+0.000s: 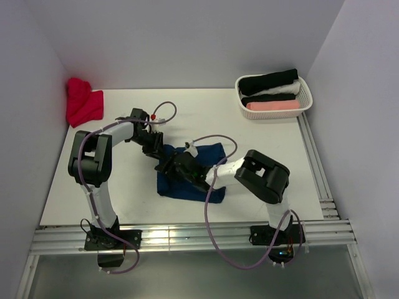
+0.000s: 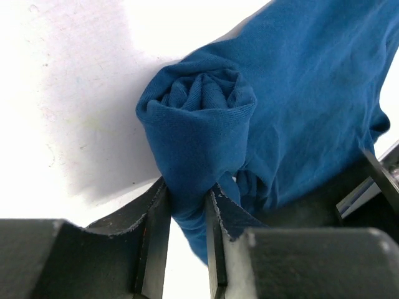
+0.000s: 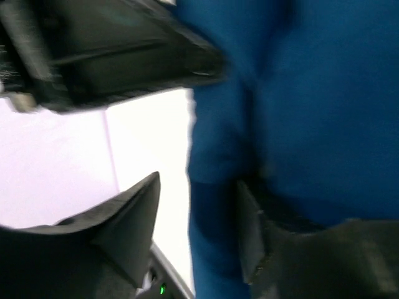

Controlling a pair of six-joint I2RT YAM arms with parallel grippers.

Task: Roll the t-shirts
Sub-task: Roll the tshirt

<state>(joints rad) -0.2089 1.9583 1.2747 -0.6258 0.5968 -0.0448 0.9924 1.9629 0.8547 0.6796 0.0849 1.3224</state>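
The navy t-shirt (image 1: 211, 153) lies in the middle of the table (image 1: 124, 187) between the arms, partly rolled. The left gripper (image 2: 186, 205) pinches the roll's spiral end. The right gripper (image 3: 196, 212) stands spread, with cloth loose between its fingers. Held at one end only, the roll could slacken or cone if tugged. Its spiral end faces the left wrist, and its long axis seems to run from far to near.

The left arm (image 1: 93, 156) and right arm (image 1: 265, 177) had white links and black joints; the left hand (image 2: 186, 193) and right hand (image 3: 196, 193) were black. Purple cables (image 1: 207, 205) trailed to the bench's (image 1: 137, 205) rail (image 1: 187, 240).
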